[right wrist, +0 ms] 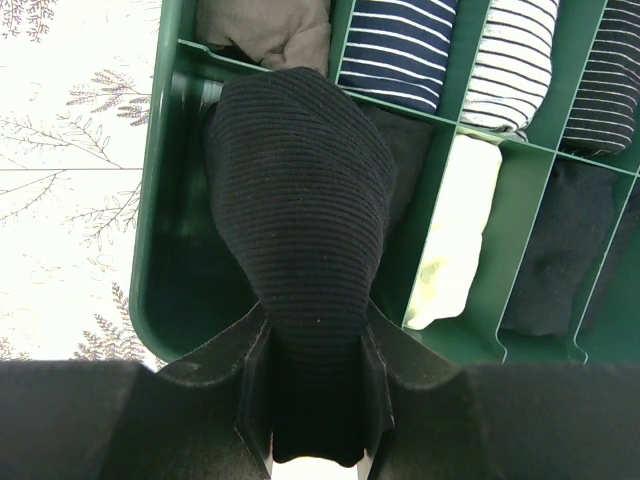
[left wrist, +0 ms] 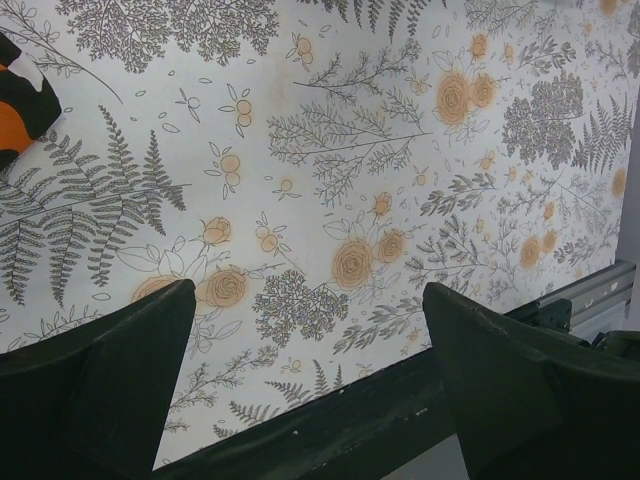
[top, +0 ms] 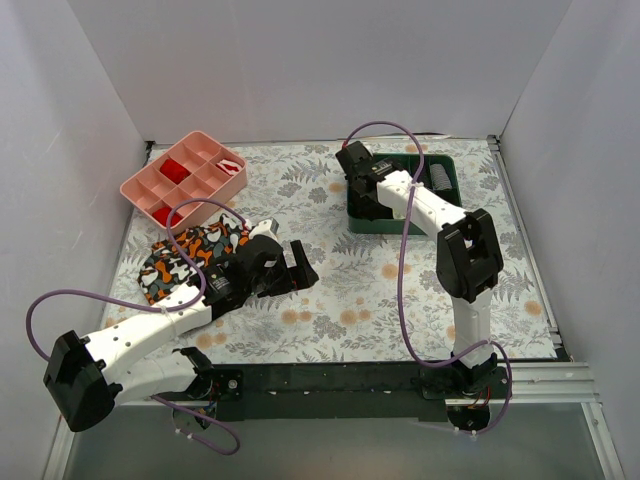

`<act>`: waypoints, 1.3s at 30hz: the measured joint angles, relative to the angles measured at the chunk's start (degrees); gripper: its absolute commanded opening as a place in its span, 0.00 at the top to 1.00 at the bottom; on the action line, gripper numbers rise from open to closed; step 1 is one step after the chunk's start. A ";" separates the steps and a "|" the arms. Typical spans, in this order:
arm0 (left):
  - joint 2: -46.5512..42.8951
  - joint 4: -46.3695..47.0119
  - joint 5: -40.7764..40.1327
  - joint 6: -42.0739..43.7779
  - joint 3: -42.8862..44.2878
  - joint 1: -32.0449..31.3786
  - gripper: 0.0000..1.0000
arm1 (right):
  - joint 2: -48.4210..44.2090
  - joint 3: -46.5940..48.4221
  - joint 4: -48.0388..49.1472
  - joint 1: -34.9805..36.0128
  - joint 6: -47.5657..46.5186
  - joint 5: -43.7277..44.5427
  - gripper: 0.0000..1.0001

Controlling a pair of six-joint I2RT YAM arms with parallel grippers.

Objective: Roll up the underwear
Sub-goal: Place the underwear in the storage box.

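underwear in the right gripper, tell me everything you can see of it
The underwear is black, finely ribbed soft fabric, bunched into a rounded bundle; no waistband shows. The right gripper is shut on its near end, holding it at an edge compartment of the green tray. Whether it touches the tray floor cannot be told.

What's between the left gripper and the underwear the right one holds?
Top view: from the left gripper, only bare flowered tablecloth, then the green tray's near wall. The right gripper holds the underwear at that tray.
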 measured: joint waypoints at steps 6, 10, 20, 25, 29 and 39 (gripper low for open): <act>0.02 0.00 0.33 0.07 0.00 0.15 0.02 | 0.02 0.00 0.04 0.00 -0.02 -0.04 0.99; 0.11 0.00 0.33 0.20 0.00 0.37 0.02 | 0.04 0.00 0.07 0.00 -0.04 -0.07 0.99; 0.33 -0.04 0.35 0.42 0.00 0.48 0.02 | 2.54 1.62 0.11 0.24 -0.09 -0.11 0.99; 0.33 -0.07 0.33 0.44 0.00 0.52 0.02 | 3.43 1.95 0.11 0.61 -0.09 -0.28 0.99; 0.33 -0.22 0.33 0.44 0.00 0.70 0.02 | 3.69 2.40 0.09 0.94 -0.09 -1.27 0.99; 0.33 -0.22 0.35 0.42 -0.46 0.85 0.02 | 5.57 3.39 1.70 1.11 0.72 -3.93 0.99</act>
